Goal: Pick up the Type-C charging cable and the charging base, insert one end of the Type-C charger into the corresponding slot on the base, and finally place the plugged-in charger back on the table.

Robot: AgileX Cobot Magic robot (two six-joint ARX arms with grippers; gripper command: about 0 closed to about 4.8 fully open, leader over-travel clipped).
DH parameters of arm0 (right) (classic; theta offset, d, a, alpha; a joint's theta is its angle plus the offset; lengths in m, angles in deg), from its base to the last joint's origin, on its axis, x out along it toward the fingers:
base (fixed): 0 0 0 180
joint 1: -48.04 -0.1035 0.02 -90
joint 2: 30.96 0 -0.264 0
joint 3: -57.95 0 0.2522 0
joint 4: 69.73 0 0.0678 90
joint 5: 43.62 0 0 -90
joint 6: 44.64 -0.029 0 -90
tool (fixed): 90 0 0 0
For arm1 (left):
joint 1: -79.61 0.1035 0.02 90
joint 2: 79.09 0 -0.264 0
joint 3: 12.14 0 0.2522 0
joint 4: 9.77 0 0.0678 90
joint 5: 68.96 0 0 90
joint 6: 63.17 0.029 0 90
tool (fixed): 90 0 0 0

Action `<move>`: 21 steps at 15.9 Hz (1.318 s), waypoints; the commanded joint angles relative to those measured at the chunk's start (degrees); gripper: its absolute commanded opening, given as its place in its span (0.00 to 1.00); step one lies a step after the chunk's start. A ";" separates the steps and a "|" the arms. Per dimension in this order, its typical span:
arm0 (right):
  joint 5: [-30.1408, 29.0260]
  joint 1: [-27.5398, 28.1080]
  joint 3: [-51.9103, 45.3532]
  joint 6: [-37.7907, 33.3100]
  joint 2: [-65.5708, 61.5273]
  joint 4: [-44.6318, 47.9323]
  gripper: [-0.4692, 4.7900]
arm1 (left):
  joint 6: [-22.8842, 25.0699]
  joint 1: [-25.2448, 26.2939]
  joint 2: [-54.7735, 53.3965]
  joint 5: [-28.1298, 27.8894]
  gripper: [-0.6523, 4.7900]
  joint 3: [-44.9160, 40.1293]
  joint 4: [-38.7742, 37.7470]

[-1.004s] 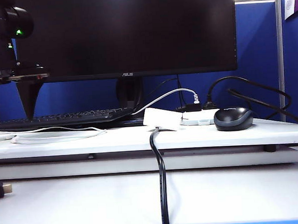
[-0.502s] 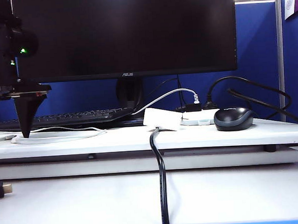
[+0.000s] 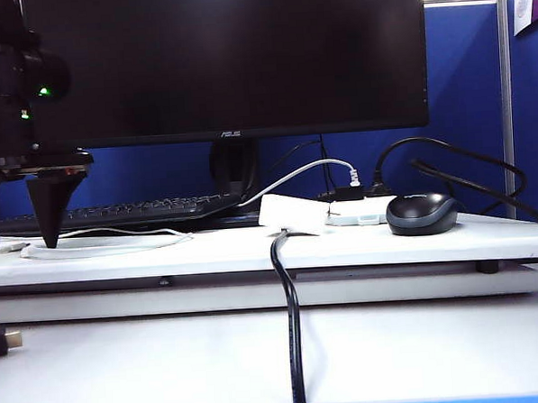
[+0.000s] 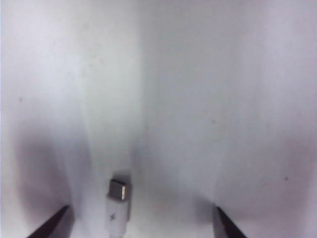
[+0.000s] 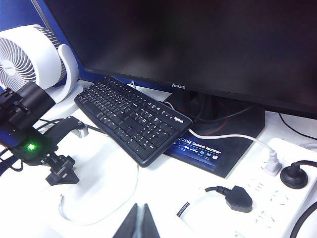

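Left wrist view: the cable plug (image 4: pixel 119 198) should be centred between the wide-open left gripper (image 4: pixel 141 225) before closing; the right gripper (image 5: pixel 139 221) is kept shut.

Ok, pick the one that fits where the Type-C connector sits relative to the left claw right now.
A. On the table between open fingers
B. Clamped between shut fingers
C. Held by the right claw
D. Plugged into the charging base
A: in the left wrist view the Type-C charging cable's connector lies on the table between the spread fingers of the left claw, not gripped.
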 commanded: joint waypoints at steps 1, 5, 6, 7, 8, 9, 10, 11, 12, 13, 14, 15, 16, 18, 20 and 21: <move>0.09 -0.02 0.31 0.02 0.13 0.48 0.08 | 0.37 -0.02 -0.09 -0.17 0.71 0.17 -0.33; 0.11 0.00 0.31 0.02 0.13 0.52 0.08 | 0.50 -0.02 -0.09 -0.15 0.26 0.17 -2.73; 0.11 0.00 0.31 0.02 0.13 0.52 0.08 | 0.55 -0.02 -0.09 -0.17 0.26 0.17 -2.97; 0.11 0.00 0.33 0.04 0.13 0.55 0.08 | 0.83 -0.02 -0.09 -0.15 0.14 0.17 -3.06; 0.11 0.00 0.33 0.04 0.13 0.55 0.08 | 2.01 -0.02 -0.07 -0.11 0.11 0.17 -3.19; 0.11 0.00 0.33 0.04 0.13 0.52 0.08 | 3.54 -0.02 -0.07 0.31 0.11 0.17 -3.43; 0.11 0.00 0.31 0.02 0.13 0.52 0.08 | 5.14 -0.02 -0.04 0.68 0.11 0.28 -3.85; 0.09 0.00 0.31 0.02 0.13 0.52 0.08 | 6.58 -0.02 0.07 1.88 0.11 0.28 -4.04; 0.07 0.00 0.31 0.04 0.13 0.52 0.08 | 7.61 -0.02 0.28 3.50 0.11 0.35 -4.35; 0.07 0.00 0.33 0.04 0.13 0.52 0.08 | 8.28 -0.02 0.59 5.62 0.11 0.39 -4.37; 0.04 0.00 0.33 0.04 0.13 0.50 0.08 | 8.50 -0.02 1.44 9.88 0.11 0.37 -4.24; -0.13 0.00 0.33 0.04 0.13 0.48 0.08 | 9.57 -0.02 3.06 20.46 0.11 0.37 -3.15; -0.11 0.00 0.33 0.07 0.13 0.48 0.08 | 9.57 -0.02 4.00 25.97 0.11 0.37 -2.29; -1.07 0.00 0.33 1.84 0.13 0.52 0.08 | 9.55 -0.02 7.23 42.03 0.11 0.37 1.49; -3.34 -0.02 0.33 2.99 0.13 0.55 0.08 | 9.55 -0.02 11.06 56.00 0.11 0.37 5.99; -4.42 -0.02 0.33 3.04 0.13 0.55 0.08 | 9.55 -0.02 12.50 60.57 0.11 0.37 7.50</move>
